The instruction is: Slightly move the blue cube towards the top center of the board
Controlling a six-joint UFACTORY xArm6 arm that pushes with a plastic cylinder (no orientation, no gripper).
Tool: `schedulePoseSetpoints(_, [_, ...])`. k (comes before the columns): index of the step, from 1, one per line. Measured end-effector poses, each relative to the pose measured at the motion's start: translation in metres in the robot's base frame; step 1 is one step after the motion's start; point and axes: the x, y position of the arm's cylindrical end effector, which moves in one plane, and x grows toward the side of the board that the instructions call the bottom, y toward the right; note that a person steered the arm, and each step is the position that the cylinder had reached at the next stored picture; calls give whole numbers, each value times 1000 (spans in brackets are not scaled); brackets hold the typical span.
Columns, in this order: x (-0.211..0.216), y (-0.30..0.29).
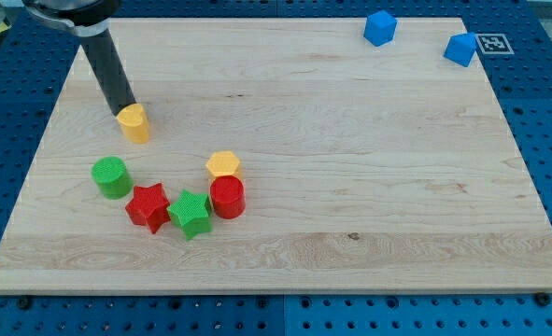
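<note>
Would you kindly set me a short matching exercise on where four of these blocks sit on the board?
Things:
1. blue cube
2. green cylinder
3. red cylinder
4. yellow block

Places:
A. touching the green star, just below the yellow hexagon
B. right beside my tip
C. at the top edge, towards the view's right
D. leftmost of the lower cluster, beside the red star

Pairs: 1-C, 2-D, 3-A, 4-B

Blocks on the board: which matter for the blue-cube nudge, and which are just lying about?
Job: blue cube, my tip, the board.

Lying about: other blue block, yellow block touching my tip, yellow hexagon, green cylinder, red star, green star, red cylinder.
</note>
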Motion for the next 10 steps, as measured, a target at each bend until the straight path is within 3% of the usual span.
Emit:
schedulePoseSetpoints(1, [-12,20])
schedulePoseSetpoints(3, [64,13])
schedulePoseSetpoints(5, [-7,41])
schedulePoseSetpoints(6, [-56,93])
schedulePoseSetpoints(9, [-82,295])
schedulePoseSetpoints(10, [-62,389])
